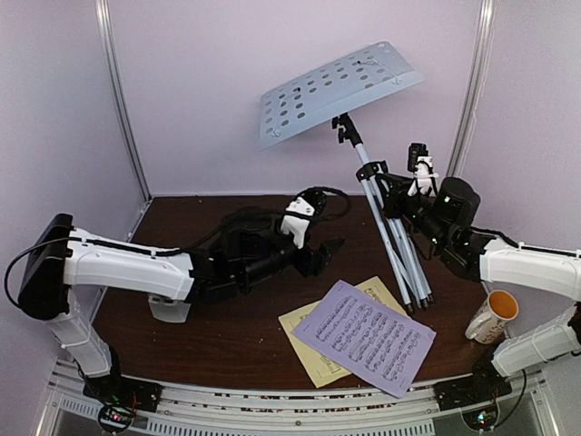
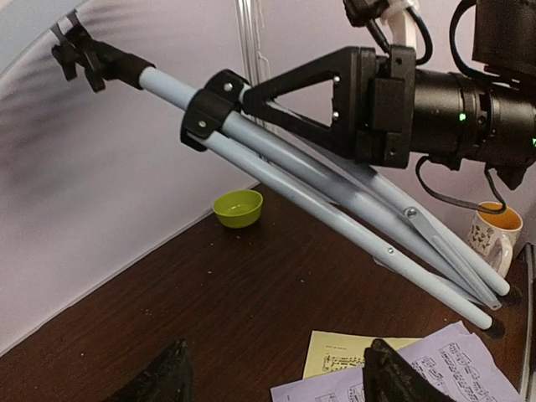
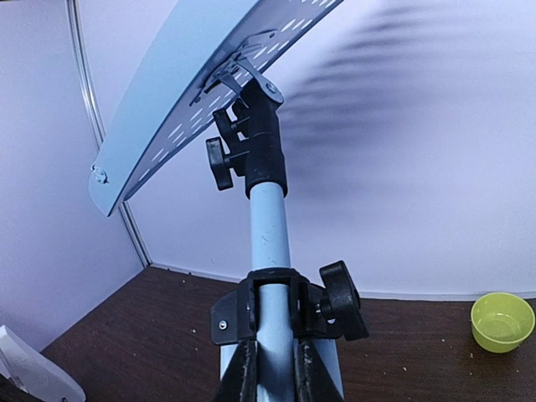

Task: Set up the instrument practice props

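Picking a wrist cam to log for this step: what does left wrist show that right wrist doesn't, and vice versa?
Left wrist only: the lilac sheet-music page lying over the pale yellow sheet-music page, and the white mug with orange inside.
Right wrist only: the holes in the grey perforated metal music-stand desk.
Both: part of the desk and its black tilt knob, the silver metal tripod with the right end effector clamped on it, the small green bowl, and the dark wooden table.
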### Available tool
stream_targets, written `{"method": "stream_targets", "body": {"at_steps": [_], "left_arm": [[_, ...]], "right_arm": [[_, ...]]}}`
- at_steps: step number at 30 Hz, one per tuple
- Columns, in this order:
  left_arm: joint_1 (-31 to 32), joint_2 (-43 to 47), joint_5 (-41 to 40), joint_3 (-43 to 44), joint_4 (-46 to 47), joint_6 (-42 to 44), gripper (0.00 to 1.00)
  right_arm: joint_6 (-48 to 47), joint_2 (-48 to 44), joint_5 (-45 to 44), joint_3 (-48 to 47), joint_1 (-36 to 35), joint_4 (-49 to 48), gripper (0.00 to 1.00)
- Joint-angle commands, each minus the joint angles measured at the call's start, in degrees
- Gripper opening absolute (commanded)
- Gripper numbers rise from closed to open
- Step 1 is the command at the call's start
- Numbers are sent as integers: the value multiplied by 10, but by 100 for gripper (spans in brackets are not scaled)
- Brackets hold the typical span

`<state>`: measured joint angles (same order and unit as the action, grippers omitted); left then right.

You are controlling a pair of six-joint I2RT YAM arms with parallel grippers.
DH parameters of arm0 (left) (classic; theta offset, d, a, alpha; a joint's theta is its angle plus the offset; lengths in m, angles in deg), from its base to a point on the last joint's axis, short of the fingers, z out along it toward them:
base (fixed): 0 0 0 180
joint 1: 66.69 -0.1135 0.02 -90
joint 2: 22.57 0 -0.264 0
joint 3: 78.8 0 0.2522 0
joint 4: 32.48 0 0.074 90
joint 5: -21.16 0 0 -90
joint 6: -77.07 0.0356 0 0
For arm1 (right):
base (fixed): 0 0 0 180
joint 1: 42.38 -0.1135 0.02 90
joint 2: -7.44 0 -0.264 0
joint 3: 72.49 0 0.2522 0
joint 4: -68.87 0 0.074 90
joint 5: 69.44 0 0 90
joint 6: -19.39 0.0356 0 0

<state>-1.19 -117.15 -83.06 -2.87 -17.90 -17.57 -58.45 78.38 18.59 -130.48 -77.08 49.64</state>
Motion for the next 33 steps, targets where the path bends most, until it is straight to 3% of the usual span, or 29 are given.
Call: {"method": "stream_targets", "body": {"at_steps": [1, 6, 20, 26, 33], "left_arm": [[7, -54, 9, 53, 34, -11, 73], [8, -74, 77, 48, 65, -2, 82], [32, -143, 107, 116, 55, -18, 81], [33, -144, 17, 114, 57, -37, 73], [32, -123, -125, 78, 70, -17, 57]], "right_arm": [[24, -45, -8, -50, -15, -303, 0], [30, -37, -2, -53, -20, -322, 0], [27, -6, -50, -58, -83, -393, 0], [7, 3, -70, -53, -110, -420, 0], [-21, -11, -84, -46, -129, -414, 0]]}}
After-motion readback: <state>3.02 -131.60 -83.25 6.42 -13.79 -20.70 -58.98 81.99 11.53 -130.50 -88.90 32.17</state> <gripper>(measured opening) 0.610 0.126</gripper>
